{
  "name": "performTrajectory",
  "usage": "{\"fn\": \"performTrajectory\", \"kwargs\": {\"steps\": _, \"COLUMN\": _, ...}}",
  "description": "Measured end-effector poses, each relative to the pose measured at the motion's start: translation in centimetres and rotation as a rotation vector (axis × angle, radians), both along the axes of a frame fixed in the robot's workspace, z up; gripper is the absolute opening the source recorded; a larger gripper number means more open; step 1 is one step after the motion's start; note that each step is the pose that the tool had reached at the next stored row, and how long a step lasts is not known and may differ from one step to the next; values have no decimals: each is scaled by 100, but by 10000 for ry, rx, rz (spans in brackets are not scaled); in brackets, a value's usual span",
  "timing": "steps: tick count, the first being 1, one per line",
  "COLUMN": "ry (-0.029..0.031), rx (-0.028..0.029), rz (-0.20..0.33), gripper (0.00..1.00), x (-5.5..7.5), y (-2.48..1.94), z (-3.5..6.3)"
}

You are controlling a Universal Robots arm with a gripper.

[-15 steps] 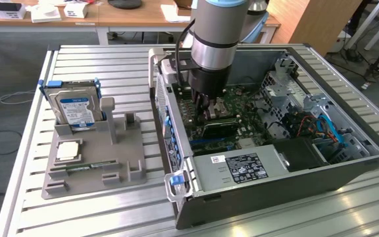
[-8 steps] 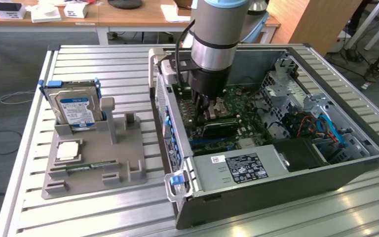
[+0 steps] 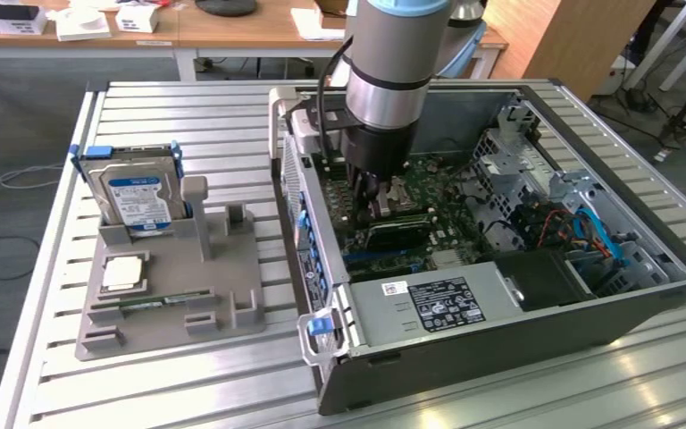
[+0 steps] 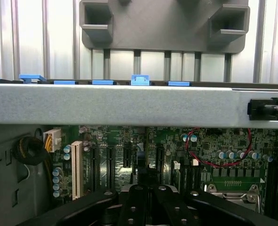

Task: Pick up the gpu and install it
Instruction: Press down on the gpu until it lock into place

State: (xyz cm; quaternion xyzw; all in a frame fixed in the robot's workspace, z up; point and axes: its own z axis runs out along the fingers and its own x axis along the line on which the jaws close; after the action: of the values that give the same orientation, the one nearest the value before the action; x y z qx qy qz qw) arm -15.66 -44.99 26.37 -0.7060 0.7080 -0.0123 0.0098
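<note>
Gripper: you are seeing its fingers sitting pressed together low over the green motherboard. Gpu: it is lying dark and flat inside the open computer case, just below your gripper. Hard drive: standing upright in the grey holder beside the case.

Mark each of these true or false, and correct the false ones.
1. The gripper is down inside the open computer case. True.
2. The hard drive lies flat on the motherboard. False: it stands upright in the grey holder beside the case.
3. The gripper is shut. True.
4. The power supply with its white label sits at the end of the case toward the exterior view's top. False: it sits at the near end, toward the bottom.
5. The gripper hangs over the motherboard and its expansion slots. True.
</note>
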Motion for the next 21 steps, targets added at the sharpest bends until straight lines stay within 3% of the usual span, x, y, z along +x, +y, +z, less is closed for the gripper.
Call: {"fn": "performTrajectory", "kwargs": {"steps": 21, "ry": -1, "rx": 7, "rz": 1, "gripper": 11, "x": -1, "y": -3, "z": -16}}
